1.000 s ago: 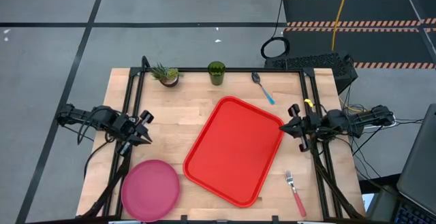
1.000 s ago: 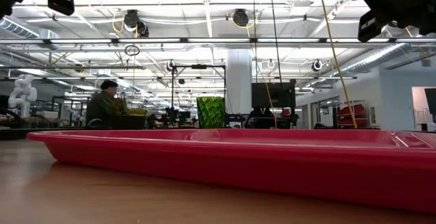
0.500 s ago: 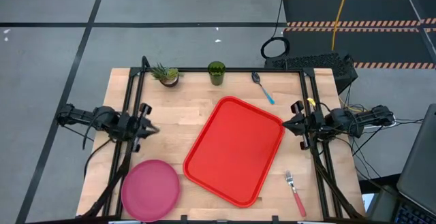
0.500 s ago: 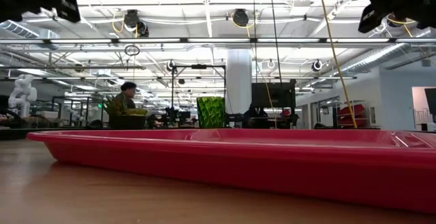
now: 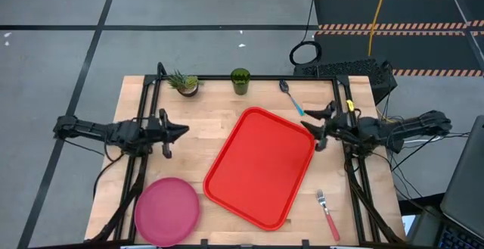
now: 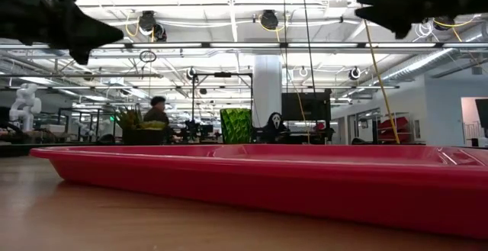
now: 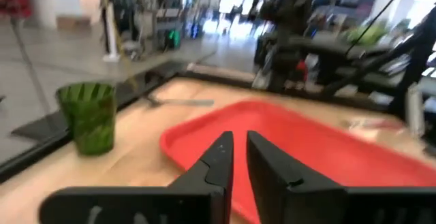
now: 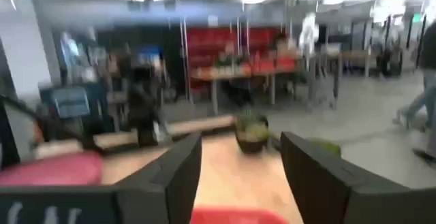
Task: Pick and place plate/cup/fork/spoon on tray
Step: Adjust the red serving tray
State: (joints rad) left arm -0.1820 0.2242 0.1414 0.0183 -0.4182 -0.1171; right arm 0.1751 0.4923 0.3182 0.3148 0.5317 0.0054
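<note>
Two robot arms hover above a wooden worktop (image 5: pixel 189 128), nothing yet on the red tray (image 5: pixel 261 166) at its centre. The left end effector (image 5: pixel 181 130), fingers nearly closed and empty, sits at 9 o'clock; the right end effector (image 5: pixel 318 119), about half open and empty, at 3. The spoon (image 5: pixel 291 98) lies at 1 o'clock (likely light, stiff, slippery; best pinched mid-handle).

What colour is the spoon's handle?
Light blue; the spoon shows best in the high view, lying beyond the tray.
</note>
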